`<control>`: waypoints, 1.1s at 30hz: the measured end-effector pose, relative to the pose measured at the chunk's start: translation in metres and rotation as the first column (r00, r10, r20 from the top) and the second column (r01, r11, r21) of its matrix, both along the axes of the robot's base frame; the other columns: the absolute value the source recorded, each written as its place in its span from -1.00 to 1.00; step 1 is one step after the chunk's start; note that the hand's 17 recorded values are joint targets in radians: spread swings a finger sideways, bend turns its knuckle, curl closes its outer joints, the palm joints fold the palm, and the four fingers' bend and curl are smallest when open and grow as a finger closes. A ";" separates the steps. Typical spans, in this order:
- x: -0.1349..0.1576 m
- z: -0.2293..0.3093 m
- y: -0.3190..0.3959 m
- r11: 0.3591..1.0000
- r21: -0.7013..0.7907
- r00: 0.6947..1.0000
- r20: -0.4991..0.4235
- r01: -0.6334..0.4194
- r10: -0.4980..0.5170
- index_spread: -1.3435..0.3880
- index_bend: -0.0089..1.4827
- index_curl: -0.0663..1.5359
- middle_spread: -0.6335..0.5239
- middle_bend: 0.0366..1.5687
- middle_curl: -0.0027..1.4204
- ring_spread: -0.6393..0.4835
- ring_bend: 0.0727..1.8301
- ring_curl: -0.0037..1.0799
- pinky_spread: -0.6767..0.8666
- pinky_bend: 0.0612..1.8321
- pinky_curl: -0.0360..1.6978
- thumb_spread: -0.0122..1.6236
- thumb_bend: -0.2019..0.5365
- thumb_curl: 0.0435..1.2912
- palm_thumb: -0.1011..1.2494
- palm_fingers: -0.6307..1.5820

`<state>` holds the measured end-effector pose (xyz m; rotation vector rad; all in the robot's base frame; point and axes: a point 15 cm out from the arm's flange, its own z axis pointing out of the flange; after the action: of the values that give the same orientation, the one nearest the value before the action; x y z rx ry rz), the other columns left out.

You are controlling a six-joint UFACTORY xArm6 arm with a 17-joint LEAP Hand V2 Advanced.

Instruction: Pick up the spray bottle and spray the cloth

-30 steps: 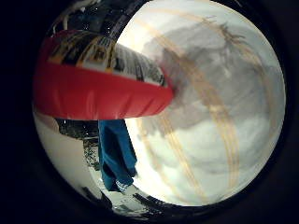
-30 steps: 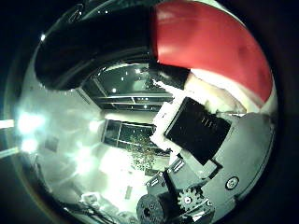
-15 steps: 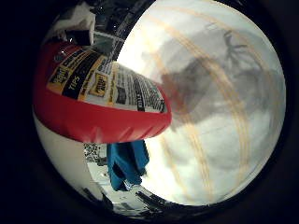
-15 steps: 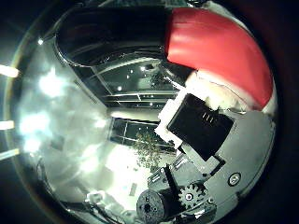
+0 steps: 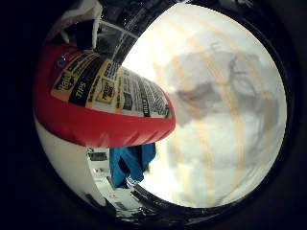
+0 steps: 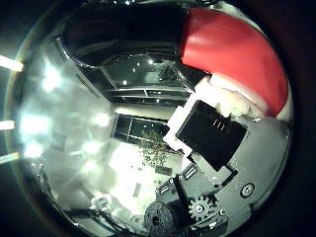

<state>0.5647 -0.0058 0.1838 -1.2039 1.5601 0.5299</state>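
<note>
One red spray bottle [image 5: 96,105] clamped in the hand [image 6: 217,148] above one white cloth [image 5: 216,120]

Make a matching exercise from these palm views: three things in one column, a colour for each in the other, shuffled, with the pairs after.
Things:
1. spray bottle
2. cloth
3. hand

Colours:
a. white with pale yellow stripes
b. white and black parts
c. red body with a printed label

Pairs: 1-c, 2-a, 3-b
</note>
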 end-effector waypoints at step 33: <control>-0.071 0.162 0.183 0.501 -0.733 0.876 -0.286 -0.460 0.387 0.29 0.52 0.14 -0.08 0.77 -0.06 -0.16 0.62 0.15 -0.29 0.08 0.65 -0.47 -0.51 0.51 0.69 0.62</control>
<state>0.4939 0.1776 0.3455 -2.3334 1.6039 0.1636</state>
